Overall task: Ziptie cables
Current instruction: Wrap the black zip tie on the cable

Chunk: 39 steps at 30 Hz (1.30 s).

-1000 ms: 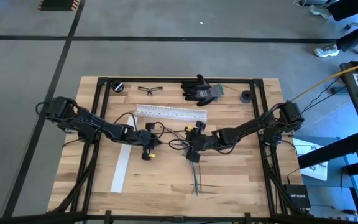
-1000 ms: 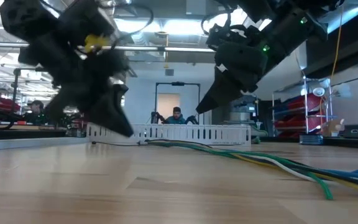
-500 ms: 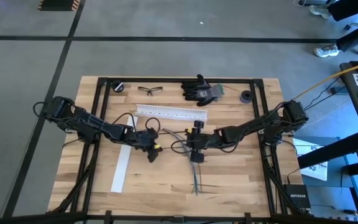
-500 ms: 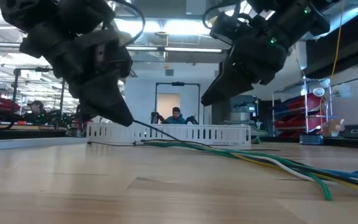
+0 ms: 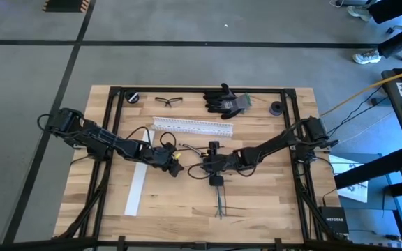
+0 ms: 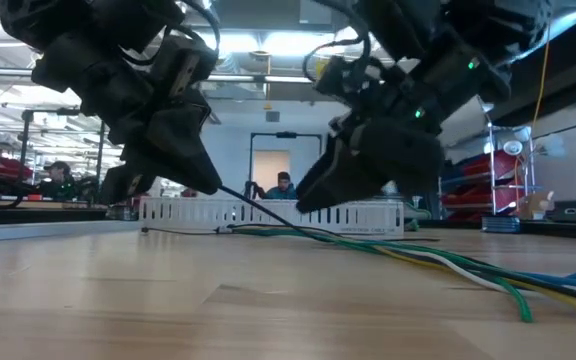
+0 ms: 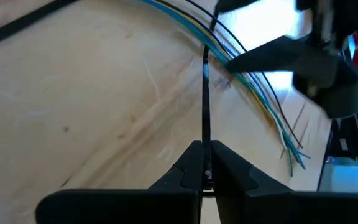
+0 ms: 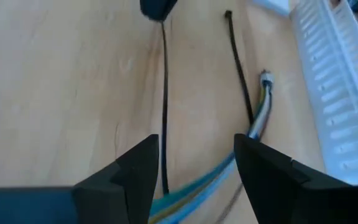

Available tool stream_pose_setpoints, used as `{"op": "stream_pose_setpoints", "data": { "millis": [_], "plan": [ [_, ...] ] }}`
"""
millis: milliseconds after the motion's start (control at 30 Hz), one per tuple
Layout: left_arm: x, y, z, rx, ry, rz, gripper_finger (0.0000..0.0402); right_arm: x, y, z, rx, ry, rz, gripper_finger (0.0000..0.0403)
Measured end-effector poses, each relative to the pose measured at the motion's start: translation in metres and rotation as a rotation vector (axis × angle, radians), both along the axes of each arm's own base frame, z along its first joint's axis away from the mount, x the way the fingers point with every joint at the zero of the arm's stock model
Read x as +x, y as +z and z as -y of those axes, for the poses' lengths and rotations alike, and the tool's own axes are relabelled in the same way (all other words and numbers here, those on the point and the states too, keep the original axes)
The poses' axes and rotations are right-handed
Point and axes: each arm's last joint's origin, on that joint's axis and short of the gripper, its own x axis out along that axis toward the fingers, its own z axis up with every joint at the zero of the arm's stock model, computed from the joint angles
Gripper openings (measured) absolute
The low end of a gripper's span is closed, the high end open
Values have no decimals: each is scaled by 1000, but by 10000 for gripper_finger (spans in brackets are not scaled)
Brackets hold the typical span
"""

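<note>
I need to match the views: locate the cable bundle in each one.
High: cable bundle, lower centre.
Low: bundle along the tabletop, lower right.
Left wrist: bundle slanting through upper right.
Right wrist: bundle at bottom centre.
Landmark: white slotted rail, seen in all but left wrist.

This was a workshop or robotics lab. The wooden bench (image 5: 257,202) stood on a grey concrete floor (image 5: 187,63) marked with dark lines. Safety glasses (image 5: 168,101), work gloves (image 5: 225,100) and a white slotted rail (image 5: 192,126) lay on it. Beyond the bench there were strip lights (image 6: 258,42), red equipment racks (image 6: 473,185) and a person (image 6: 284,186) seated by a doorway.
</note>
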Motion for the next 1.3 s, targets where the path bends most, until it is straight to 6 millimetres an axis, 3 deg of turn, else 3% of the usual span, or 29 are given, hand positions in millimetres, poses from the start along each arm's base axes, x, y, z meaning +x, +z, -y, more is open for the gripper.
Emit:
{"op": "stream_pose_setpoints", "data": {
  "millis": [433, 633, 900, 1067, 1167, 1300],
  "plan": [
    [0, 0, 0, 20, -4, 1, 2, 17, -25, -5, 44, -18, 12, 112],
    [0, 0, 0, 53, -24, 4, 10, 17, -24, -6, 65, 16, 1, 13],
    [0, 1, 0, 295, -208, 22, 55, 18, -24, -4, 249, 101, -25, 1],
    [-4, 11, 2, 441, -375, 69, 97, 19, -24, 2, 406, 101, -48, 0],
    [-14, 23, 4, 475, -502, 81, 116, 19, -24, 4, 447, 77, -50, 0],
    [-38, 29, 13, 539, -601, -33, 121, 19, -24, 3, 466, 61, -52, 0]
  ]
}}
